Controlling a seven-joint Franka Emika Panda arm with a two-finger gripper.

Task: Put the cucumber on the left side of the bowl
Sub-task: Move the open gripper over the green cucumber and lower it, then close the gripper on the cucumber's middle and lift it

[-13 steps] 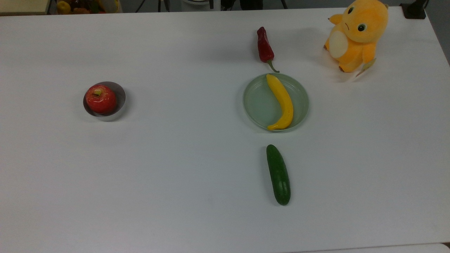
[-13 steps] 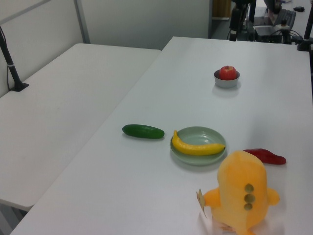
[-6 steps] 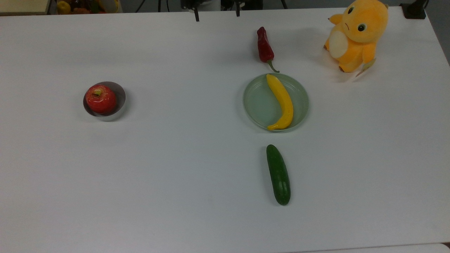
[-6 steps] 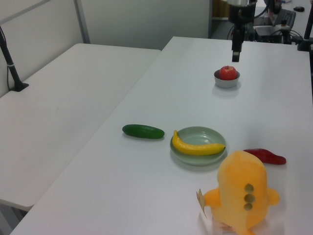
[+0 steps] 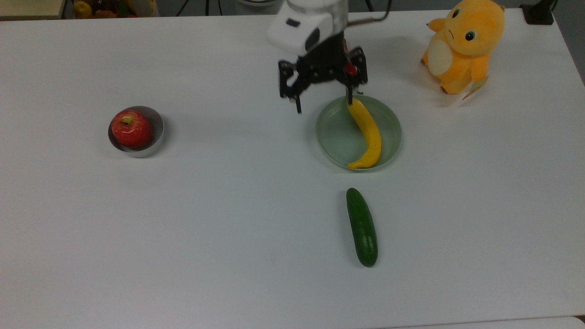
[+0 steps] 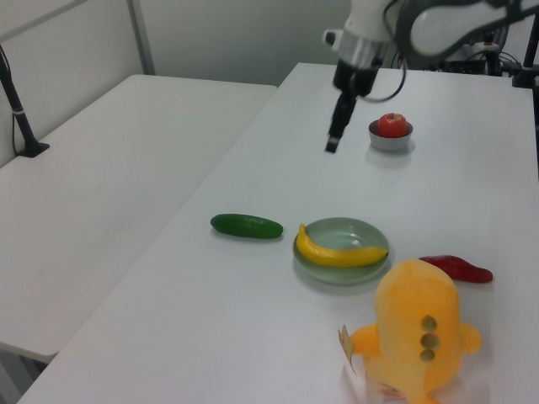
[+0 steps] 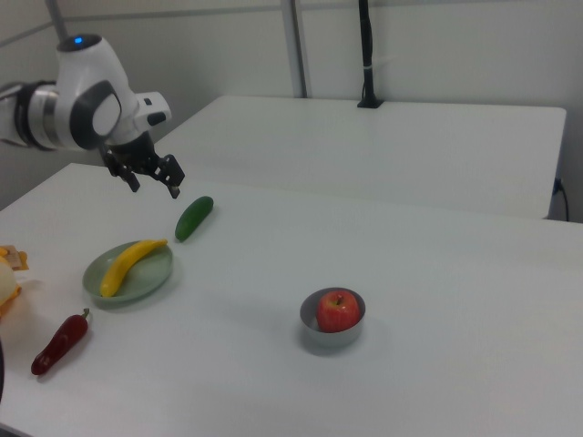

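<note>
The dark green cucumber [image 5: 362, 227] lies flat on the white table, just nearer than the plate in the top view; it also shows as cucumber [image 6: 247, 225] and cucumber [image 7: 194, 218]. The small grey bowl [image 5: 157, 127] sits far off at the top view's left and holds a red apple [image 5: 131, 128]; the left view has this bowl [image 6: 390, 143], the right view has the bowl [image 7: 330, 338]. My gripper [image 5: 324, 105] hangs open and empty above the plate's far edge, well apart from the cucumber. It appears too as gripper [image 6: 334, 139] and gripper [image 7: 155, 188].
A pale green plate [image 5: 335, 135] carries a yellow banana [image 5: 369, 135]. A red chili [image 6: 456, 268] lies beyond the plate, and an orange plush toy [image 5: 461, 45] sits at the top view's far right. A second table [image 6: 109, 168] adjoins.
The arm has come in from the top view's far edge and now hovers by the plate; in the left view it moved from near the bowl toward the plate. No object has moved.
</note>
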